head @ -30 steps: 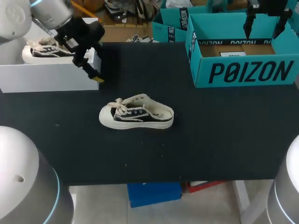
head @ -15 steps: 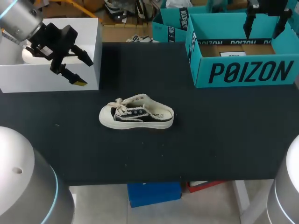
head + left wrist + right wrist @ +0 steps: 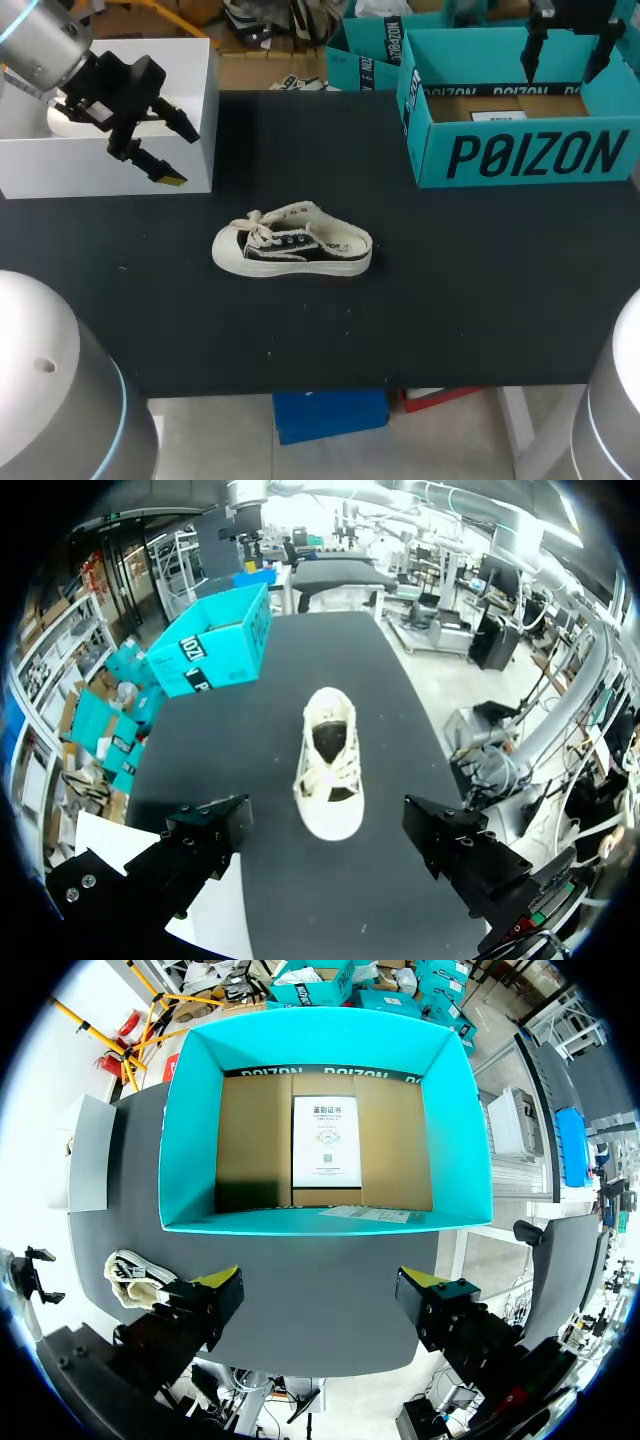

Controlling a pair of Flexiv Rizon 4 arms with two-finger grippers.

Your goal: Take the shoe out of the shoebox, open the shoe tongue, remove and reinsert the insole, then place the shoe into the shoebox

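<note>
Shoe (image 3: 292, 252): out of its box, sole down on the bench (image 3: 450, 300), ahead of the left jaws and well apart.
Left jaws: released, empty.
Tongue and insole steps: seemingly not yet done; return to box outstanding.
Shoebox (image 3: 530, 155): holds no shoe, directly under the right jaws, which are likewise released.

The shoe (image 3: 291, 250) lies alone mid-table (image 3: 450, 300), with bare black top on every side, open to reach from above or from either flank. A white box (image 3: 110, 165) walls the far left edge, and the left gripper (image 3: 181, 156) hangs spread before it. At far right the shoebox (image 3: 520, 155) stands open-topped with a flat card (image 3: 325, 1140) on its floor. The right gripper (image 3: 565, 65) is spread above the opening.
</note>
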